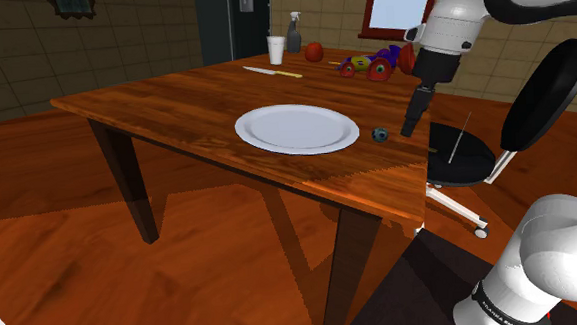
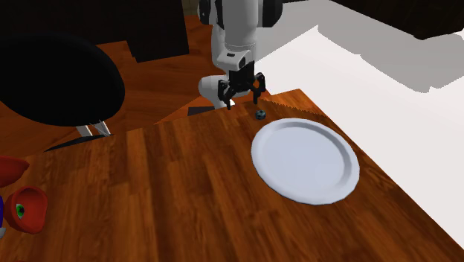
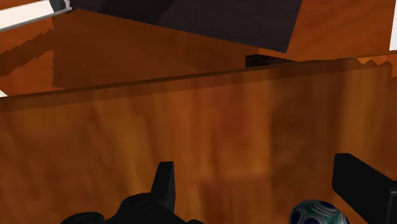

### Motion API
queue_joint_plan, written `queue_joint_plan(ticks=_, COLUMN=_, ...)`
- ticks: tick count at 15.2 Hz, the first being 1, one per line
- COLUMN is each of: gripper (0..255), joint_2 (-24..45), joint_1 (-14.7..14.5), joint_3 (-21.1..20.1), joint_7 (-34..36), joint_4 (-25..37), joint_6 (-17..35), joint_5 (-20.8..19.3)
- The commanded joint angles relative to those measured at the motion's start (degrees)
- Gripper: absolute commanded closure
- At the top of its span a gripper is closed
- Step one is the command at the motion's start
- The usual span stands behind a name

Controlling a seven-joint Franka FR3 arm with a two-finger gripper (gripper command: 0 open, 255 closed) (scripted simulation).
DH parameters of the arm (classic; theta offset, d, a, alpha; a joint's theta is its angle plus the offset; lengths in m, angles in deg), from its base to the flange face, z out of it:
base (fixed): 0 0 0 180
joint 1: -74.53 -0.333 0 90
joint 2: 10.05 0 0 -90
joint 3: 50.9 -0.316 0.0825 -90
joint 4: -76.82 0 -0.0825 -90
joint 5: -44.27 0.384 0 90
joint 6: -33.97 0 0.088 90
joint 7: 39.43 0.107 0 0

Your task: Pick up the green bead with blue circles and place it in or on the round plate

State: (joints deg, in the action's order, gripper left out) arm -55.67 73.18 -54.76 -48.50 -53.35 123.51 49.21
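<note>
item: green bead with blue circles (image 1: 380,134), a small sphere, resting on the wooden worktop (image 1: 174,101) close to the edge on the arm's side, just beside the round plate (image 1: 297,128) but not touching it
claw (image 3: 252,162): fingers spread wide, holding nothing; bead sits low between them, nearer one finger, touching neither
handling, judged: light, hard, smooth; apt to roll or squirt out under an off-centre pinch
hold: across the widest middle, centred between the fingers, closing gently
destination: plate, white, shallow rim
</note>
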Motion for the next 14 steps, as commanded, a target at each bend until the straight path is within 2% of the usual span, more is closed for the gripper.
queue_joint_plan(ticks=1, gripper=0, joint_2=0.00, joint_1=0.00, joint_3=0.00, joint_7=0.00, joint_4=0.00, joint_6=0.00, joint_5=0.00)
queue_joint_plan(ticks=7, gripper=0, joint_2=6.76, joint_1=1.56, joint_3=-3.56, joint_7=12.50, joint_4=7.88, joint_6=3.02, joint_5=7.10)
queue_joint_plan(ticks=14, gripper=0, joint_2=6.01, joint_1=1.32, joint_3=-4.46, joint_7=12.28, joint_4=1.99, joint_6=8.23, joint_5=7.70)
